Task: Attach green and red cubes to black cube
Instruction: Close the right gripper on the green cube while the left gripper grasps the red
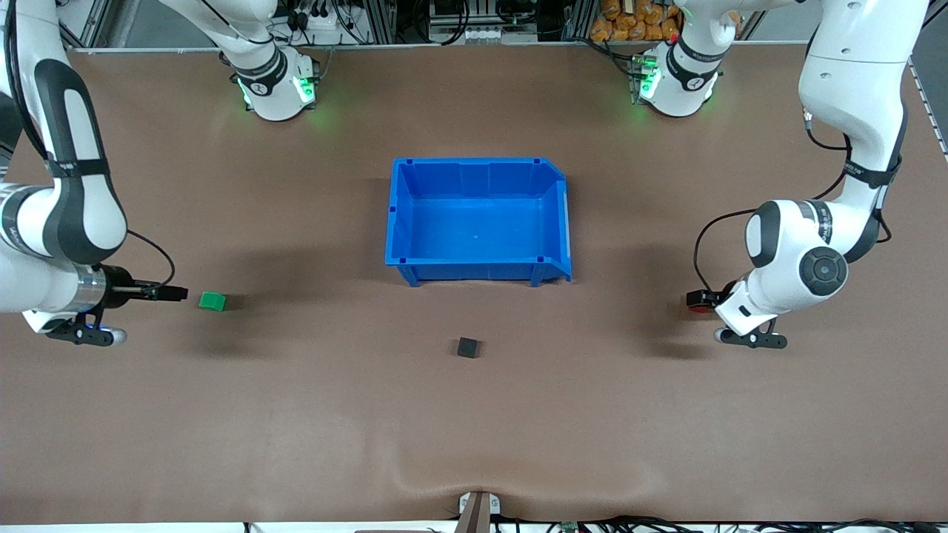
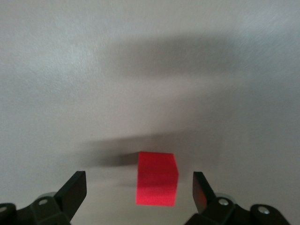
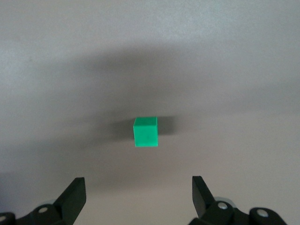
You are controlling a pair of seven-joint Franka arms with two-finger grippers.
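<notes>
The green cube sits on the brown table toward the right arm's end. My right gripper is raised beside it, open and empty. In the right wrist view the green cube lies ahead of the open fingertips of the right gripper, not between them. The red cube lies toward the left arm's end, mostly hidden under my left gripper. In the left wrist view the red cube stands between the open fingers of the left gripper, untouched. The black cube sits alone mid-table.
An empty blue bin stands at the table's middle, farther from the front camera than the black cube. Both arm bases stand along the table's back edge.
</notes>
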